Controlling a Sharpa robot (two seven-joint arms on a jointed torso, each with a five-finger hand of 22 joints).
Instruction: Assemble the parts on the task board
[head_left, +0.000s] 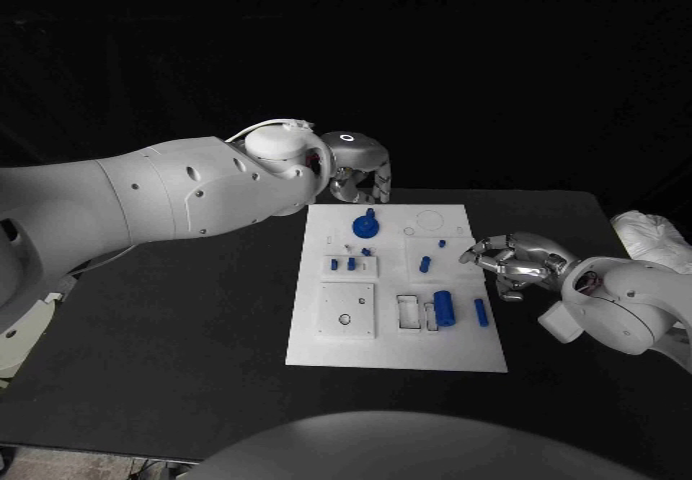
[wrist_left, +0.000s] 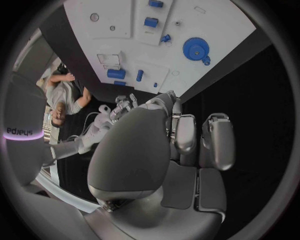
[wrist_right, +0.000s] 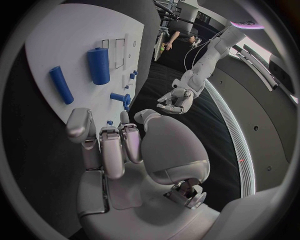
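The white task board (head_left: 397, 345) lies in the middle of the black table. On it I see a blue gear (head_left: 365, 224) near the far edge, several small blue pegs (head_left: 351, 264) further in, a thick blue cylinder (head_left: 444, 307) and a slim blue bar (head_left: 480, 313). My left hand (head_left: 353, 165) hovers just beyond the board's far edge, above the gear (wrist_left: 195, 49), fingers hanging down and holding nothing. My right hand (head_left: 512, 262) sits at the board's right edge with loosely curled, empty fingers (wrist_right: 103, 145); the cylinder (wrist_right: 98, 65) and bar (wrist_right: 60, 84) lie ahead of it.
A white square block with a hole (head_left: 348, 310) and narrow slots (head_left: 408, 312) sit on the board's near half. A crumpled white object (head_left: 649, 235) lies at the table's right edge. Dark table surface (head_left: 173, 340) stretches left of the board.
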